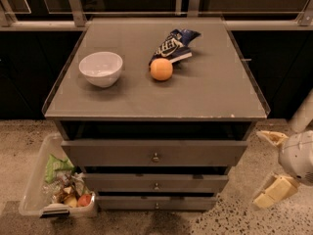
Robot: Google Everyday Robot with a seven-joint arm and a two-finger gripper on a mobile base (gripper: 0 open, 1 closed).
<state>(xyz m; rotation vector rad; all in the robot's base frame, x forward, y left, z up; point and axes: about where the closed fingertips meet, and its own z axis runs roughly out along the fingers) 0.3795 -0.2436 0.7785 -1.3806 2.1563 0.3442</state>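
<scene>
Pincer [260,169] sits low at 4 o'clock, fingers spread wide, holding nothing. Closest thing is the top drawer [195,153], off at its 9 o'clock. It looks stiff and probably heavy-ish, and the only real grab spot is that tiny slick knob [155,157]. Smooth grey desk [146,99] above, speckled floor [234,219], dim room.

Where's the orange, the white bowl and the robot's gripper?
orange [161,69]: camera view, middle of its skin.
bowl [102,80]: camera view, front outer wall.
gripper [257,169]: camera view, low right beside the drawers [195,153], midway between its open jaws.
</scene>
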